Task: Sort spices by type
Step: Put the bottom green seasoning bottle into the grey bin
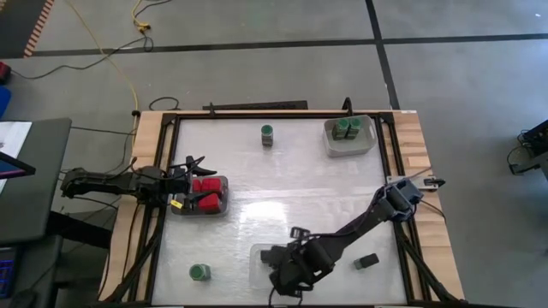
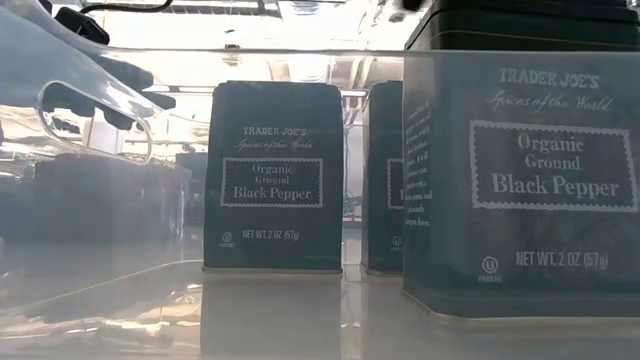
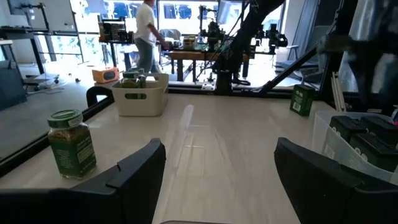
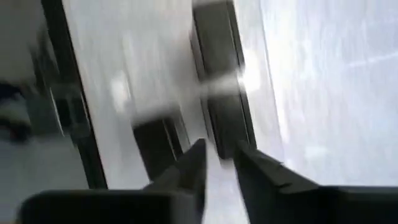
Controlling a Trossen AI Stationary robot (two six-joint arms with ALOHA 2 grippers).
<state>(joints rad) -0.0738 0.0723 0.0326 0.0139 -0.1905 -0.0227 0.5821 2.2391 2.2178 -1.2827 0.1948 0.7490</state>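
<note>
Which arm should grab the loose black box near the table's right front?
Right. The right gripper already sits at the front clear tray, near the black box. The left gripper is open over the red spices, far across.

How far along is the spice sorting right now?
Partly done. Red spices sit in the left tray, where the left gripper is open; two green jars are in the grey bin. The right gripper works over the clear tray holding black pepper boxes. Left loose: green jars and one black box.
</note>
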